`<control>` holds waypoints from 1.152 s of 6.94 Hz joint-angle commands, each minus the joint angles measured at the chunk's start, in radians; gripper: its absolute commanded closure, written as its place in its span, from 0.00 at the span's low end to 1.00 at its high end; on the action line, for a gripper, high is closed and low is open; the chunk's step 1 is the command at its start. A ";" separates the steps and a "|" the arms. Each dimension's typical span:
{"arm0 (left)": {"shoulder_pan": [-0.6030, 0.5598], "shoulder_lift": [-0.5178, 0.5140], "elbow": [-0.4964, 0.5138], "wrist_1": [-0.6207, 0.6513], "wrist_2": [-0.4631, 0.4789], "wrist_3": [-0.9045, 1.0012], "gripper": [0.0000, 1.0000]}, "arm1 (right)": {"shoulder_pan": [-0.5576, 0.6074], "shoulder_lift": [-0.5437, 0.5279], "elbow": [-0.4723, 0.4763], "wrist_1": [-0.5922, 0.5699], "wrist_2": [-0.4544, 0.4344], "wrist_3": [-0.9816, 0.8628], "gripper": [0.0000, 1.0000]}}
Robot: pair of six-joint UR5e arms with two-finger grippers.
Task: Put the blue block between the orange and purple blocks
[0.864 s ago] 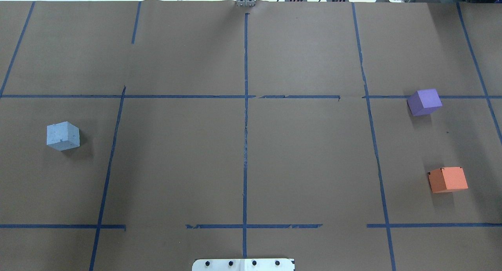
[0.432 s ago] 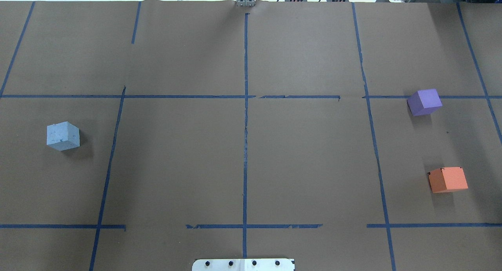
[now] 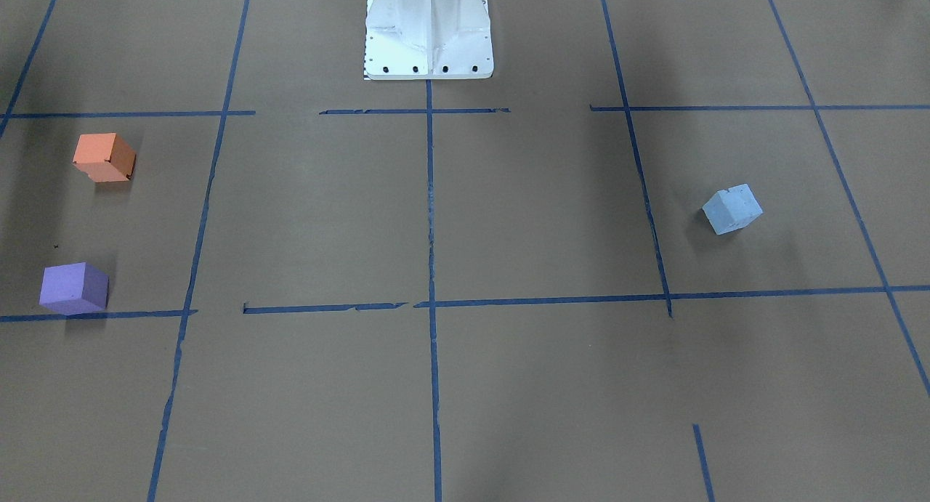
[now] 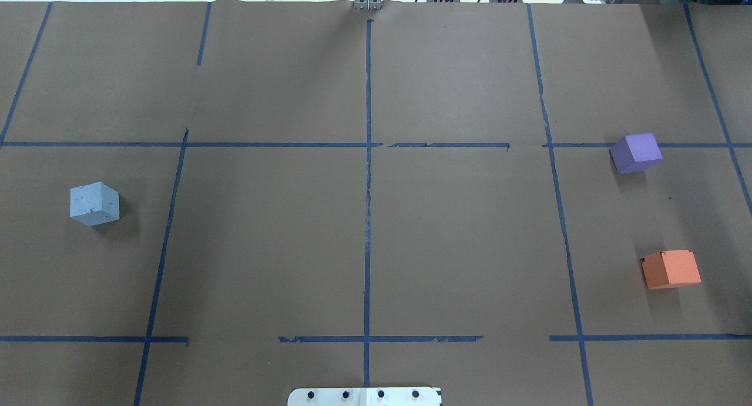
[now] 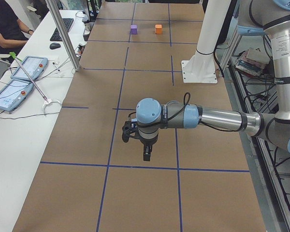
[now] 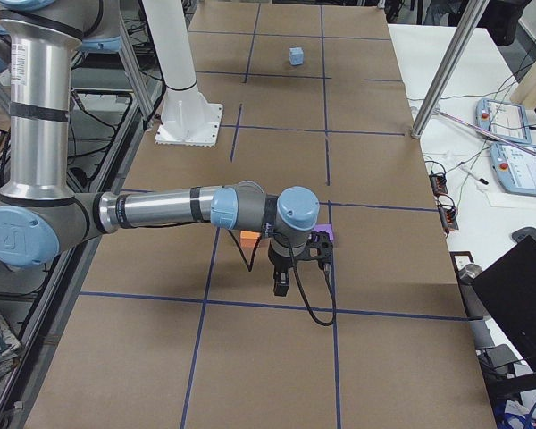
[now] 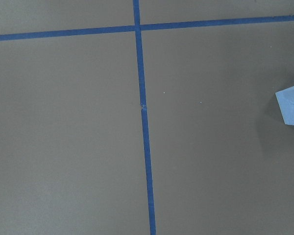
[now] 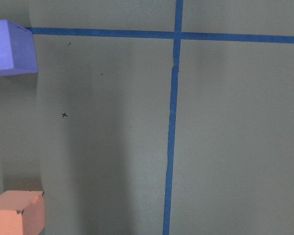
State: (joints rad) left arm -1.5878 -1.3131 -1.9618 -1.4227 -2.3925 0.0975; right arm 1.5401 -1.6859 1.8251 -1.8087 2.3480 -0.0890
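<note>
The pale blue block (image 4: 94, 203) sits on the brown paper at the table's left side; it also shows in the front view (image 3: 732, 208) and at the left wrist view's right edge (image 7: 291, 104). The purple block (image 4: 635, 153) and the orange block (image 4: 670, 269) stand apart at the right side, with a gap of bare paper between them; both show in the right wrist view, purple (image 8: 11, 47) and orange (image 8: 15, 214). My left gripper (image 5: 146, 153) and right gripper (image 6: 282, 284) hang above the table in the side views only; I cannot tell whether they are open or shut.
Blue tape lines (image 4: 368, 218) divide the paper into squares. The white robot base (image 3: 429, 30) stands at the middle of the near edge. A side table with tablets (image 5: 19, 79), a metal post (image 5: 63, 34) and a seated operator lie beyond the far edge.
</note>
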 commanded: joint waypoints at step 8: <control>0.012 0.034 0.012 -0.042 -0.013 -0.005 0.00 | 0.000 0.003 0.000 0.000 0.001 -0.003 0.00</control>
State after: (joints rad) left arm -1.5844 -1.2784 -1.9601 -1.4658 -2.4053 0.0935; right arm 1.5402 -1.6828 1.8254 -1.8088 2.3485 -0.0908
